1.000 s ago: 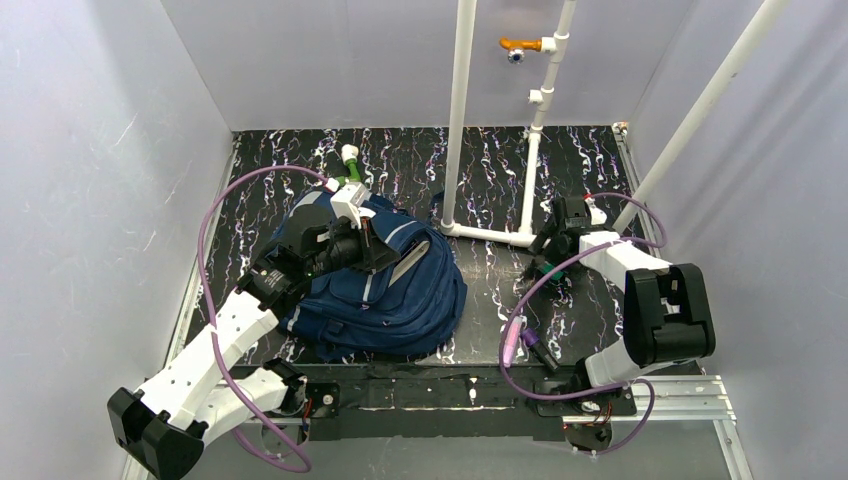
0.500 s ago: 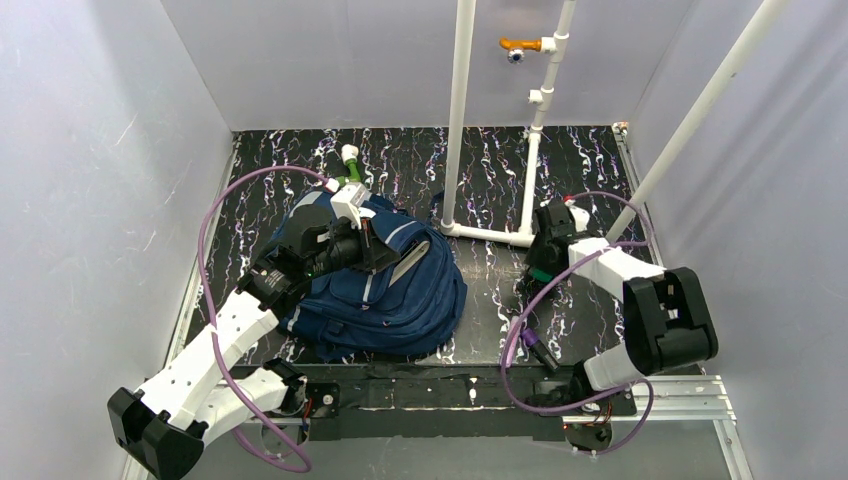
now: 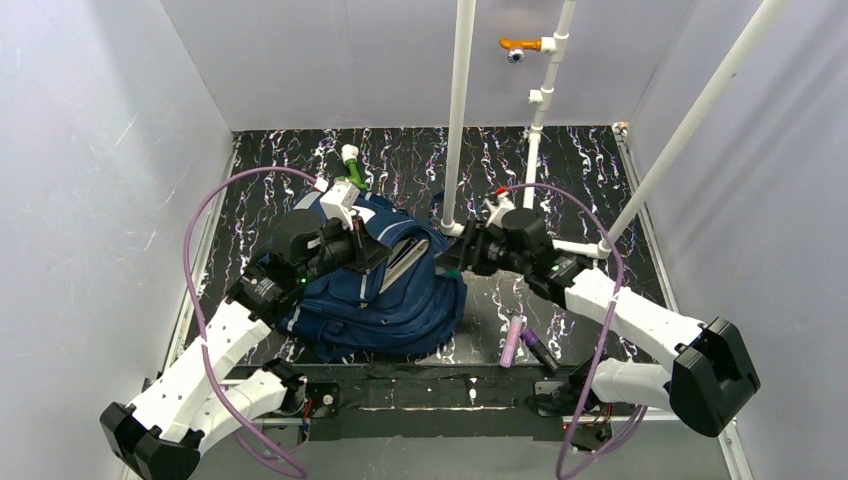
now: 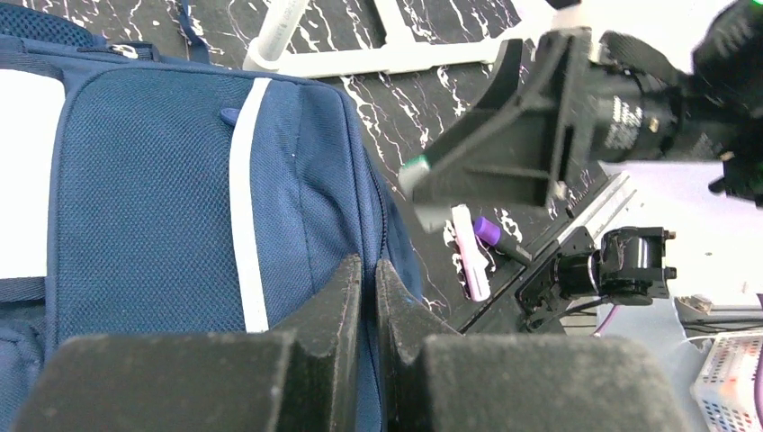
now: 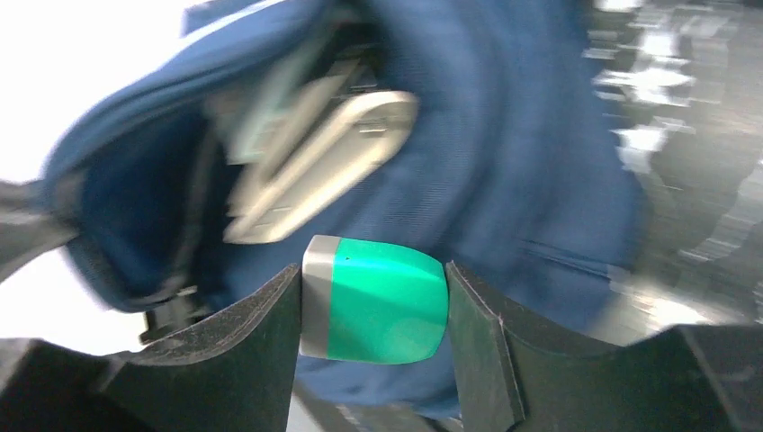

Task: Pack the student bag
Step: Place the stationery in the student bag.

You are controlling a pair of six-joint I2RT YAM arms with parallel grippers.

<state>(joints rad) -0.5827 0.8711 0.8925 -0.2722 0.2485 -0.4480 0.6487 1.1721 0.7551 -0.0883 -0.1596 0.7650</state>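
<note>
The student bag (image 3: 400,310) lies on the black marbled tabletop (image 3: 590,160) in the left-centre of the overhead view. Its long axis slants from upper left to lower right and its open mouth is turned to the right. A flat grey item (image 3: 405,258) shows inside that mouth; I cannot tell what it is. The left arm comes up from the lower left corner, bends at the elbow and reaches over the bag's upper part. The left gripper (image 4: 367,279) has its fingers pressed together on the navy fabric beside the zip seam, pinching the rim of the opening. The right arm sweeps in from the lower right and stretches leftward across the middle of the frame with its wrist about level. The right gripper (image 3: 455,262) hangs just beside the bag's mouth and clamps a stubby green cylinder with a silver end (image 5: 387,310) between its fingers. A pink marker (image 3: 513,340) and a purple one (image 3: 537,349) lie on the table below that arm. The white pipe frame (image 3: 458,120) stands behind.
</note>
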